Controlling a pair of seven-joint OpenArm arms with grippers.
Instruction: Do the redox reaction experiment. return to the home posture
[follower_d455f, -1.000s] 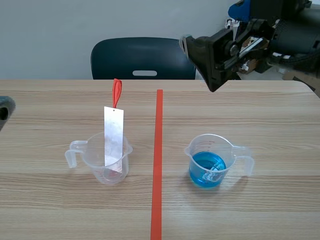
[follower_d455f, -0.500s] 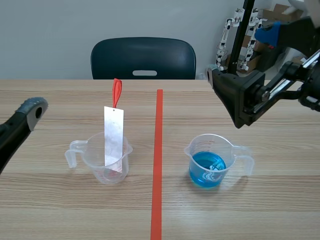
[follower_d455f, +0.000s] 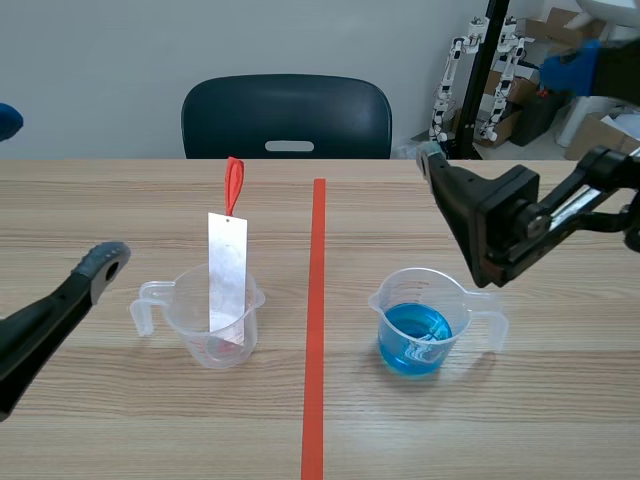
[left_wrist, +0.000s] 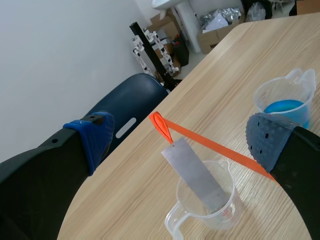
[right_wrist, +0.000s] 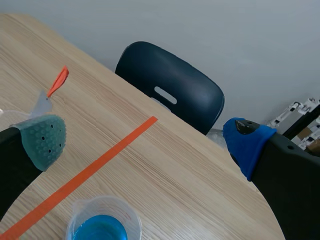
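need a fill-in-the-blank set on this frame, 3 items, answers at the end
1. In the scene view, the clear beaker holding the metal strip sits to the ___ of the tape line.
2. The second beaker holds ___ liquid.
3. The left gripper and the right gripper are both ___, holding nothing.

Missing words: left; blue; open

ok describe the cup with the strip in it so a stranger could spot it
A red tape line runs down the middle of the wooden table. On the left arm's side of it stands a clear handled cup. Unlike the cup of blue liquid across the line, it holds a leaning grey strip with an orange-red loop on top.
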